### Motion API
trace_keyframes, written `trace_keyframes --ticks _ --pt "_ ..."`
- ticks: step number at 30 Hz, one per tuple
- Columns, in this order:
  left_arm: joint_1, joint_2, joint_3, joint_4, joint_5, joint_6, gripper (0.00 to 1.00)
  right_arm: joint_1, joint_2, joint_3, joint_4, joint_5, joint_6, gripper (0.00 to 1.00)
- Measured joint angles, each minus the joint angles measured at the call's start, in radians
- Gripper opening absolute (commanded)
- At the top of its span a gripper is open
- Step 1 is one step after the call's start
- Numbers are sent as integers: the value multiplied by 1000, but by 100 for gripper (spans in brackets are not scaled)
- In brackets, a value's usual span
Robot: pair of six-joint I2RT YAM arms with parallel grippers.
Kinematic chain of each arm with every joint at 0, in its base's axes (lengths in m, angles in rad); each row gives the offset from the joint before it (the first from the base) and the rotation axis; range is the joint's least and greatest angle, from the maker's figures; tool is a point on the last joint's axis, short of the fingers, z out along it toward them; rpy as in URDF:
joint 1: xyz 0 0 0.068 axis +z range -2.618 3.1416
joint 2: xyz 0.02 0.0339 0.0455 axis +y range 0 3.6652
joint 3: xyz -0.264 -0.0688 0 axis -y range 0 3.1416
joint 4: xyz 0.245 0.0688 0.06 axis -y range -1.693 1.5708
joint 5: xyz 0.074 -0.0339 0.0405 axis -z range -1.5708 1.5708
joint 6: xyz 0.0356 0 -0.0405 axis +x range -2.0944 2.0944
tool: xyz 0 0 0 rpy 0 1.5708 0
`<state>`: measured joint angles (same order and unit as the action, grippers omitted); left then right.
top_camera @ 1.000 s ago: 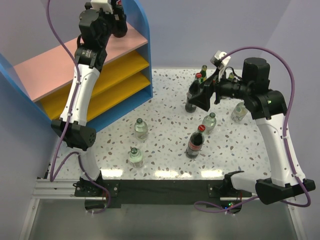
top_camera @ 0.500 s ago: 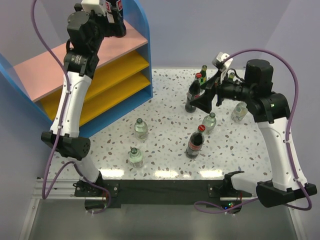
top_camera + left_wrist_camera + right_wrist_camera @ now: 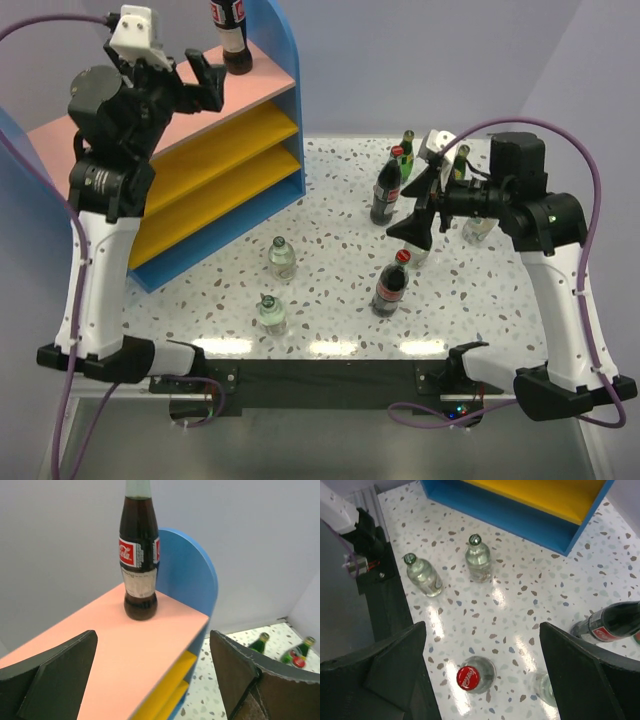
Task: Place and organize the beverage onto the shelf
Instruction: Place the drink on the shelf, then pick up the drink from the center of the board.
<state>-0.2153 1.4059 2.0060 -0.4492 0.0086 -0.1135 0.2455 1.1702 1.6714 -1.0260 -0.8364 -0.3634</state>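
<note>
Left fingers (image 3: 55, 675) and right fingers (image 3: 385, 670) gape empty; I see one cola bottle (image 3: 139, 565) upright atop the shelf (image 3: 125, 650).

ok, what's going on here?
One cola bottle stands upright on the pink top board of the shelf. The left fingers are open just in front of it, not touching. The right fingers hover open and empty above the other bottles on the table.
</note>
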Motion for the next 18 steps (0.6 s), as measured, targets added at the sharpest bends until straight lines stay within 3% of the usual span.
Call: trace_keyframes --ticks 10,18 --pt "0 -435 -355 -57 156 -104 100 14 0 -7 -237 -66 -277 99" --pt "0 -637 -633 -65 259 -199 100 89 -20 -90 -296 24 -366 99"
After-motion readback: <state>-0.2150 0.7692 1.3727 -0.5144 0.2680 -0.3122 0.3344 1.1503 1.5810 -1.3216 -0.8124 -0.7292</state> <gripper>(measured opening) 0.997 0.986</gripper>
